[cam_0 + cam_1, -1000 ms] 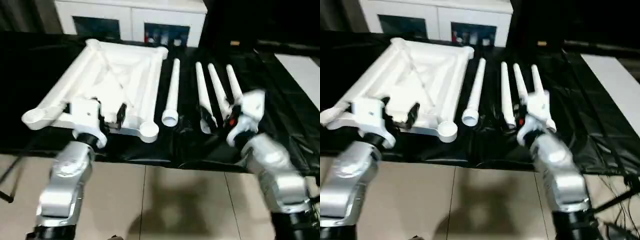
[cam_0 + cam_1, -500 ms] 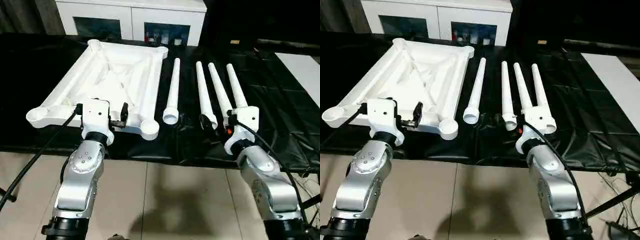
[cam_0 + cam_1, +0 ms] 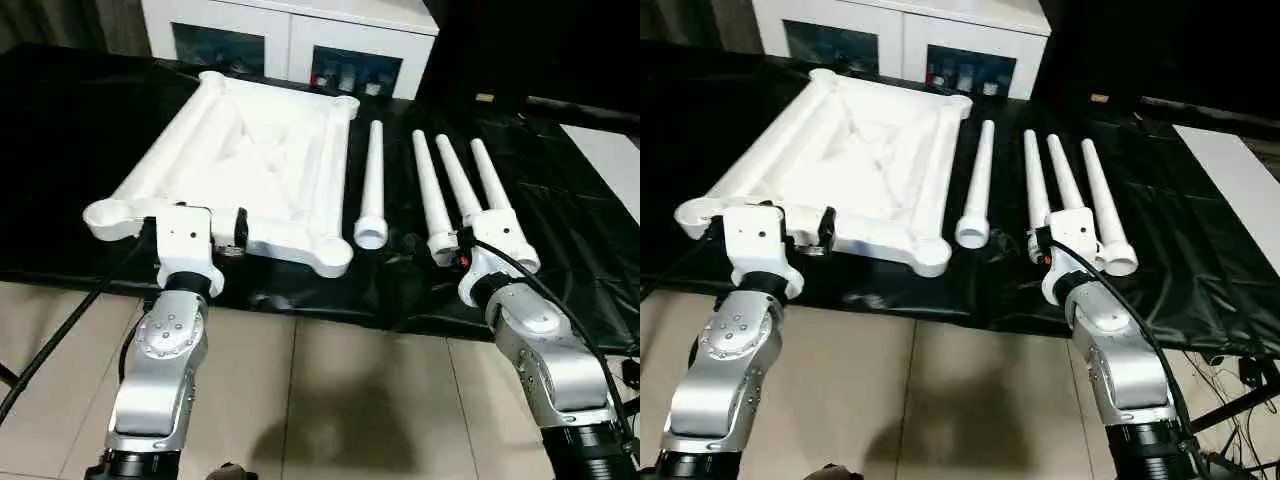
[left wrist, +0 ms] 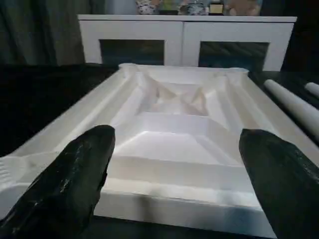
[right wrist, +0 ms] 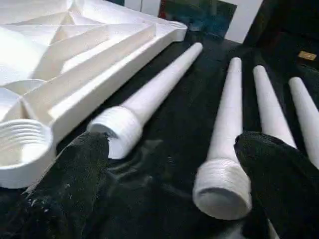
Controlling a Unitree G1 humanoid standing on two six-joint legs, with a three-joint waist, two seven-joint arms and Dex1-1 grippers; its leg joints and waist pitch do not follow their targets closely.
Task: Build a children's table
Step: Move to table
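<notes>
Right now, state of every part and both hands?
White plastic rectangular tabletop: upside down on black sheet, sockets empty.
Four white tapered tube legs: lying loose beside the tabletop, none screwed in.
Left hand: open, empty, at the tabletop's near edge.
Right hand: open, empty, at the legs' threaded ends.

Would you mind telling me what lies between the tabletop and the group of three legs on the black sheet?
A single leg lies between the tabletop and the three legs, apart from both on the black sheet, seen in both eye views.
</notes>
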